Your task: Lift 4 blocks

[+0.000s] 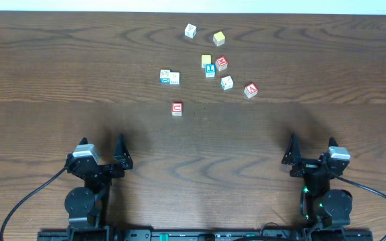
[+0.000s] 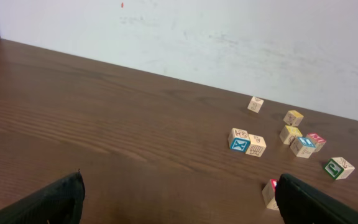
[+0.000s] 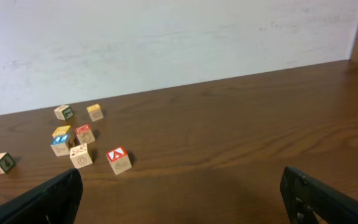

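C block (image 1: 177,108) foremost on the table (image 1: 59,80), A block (image 1: 250,90) right of it, paired cubes (image 1: 169,77) behind it

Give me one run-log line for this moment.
left gripper: open, empty | right gripper: open, empty | C block, A block: on table, untouched

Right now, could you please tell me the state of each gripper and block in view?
Left gripper: open, empty.
Right gripper: open, empty.
Red C block: resting on the table, not lifted.
Red A block: resting, not lifted.
Blue-lettered block: resting, right beside a yellow block.
Whitish block near the A: resting, not lifted.
White pair: resting, side by side.
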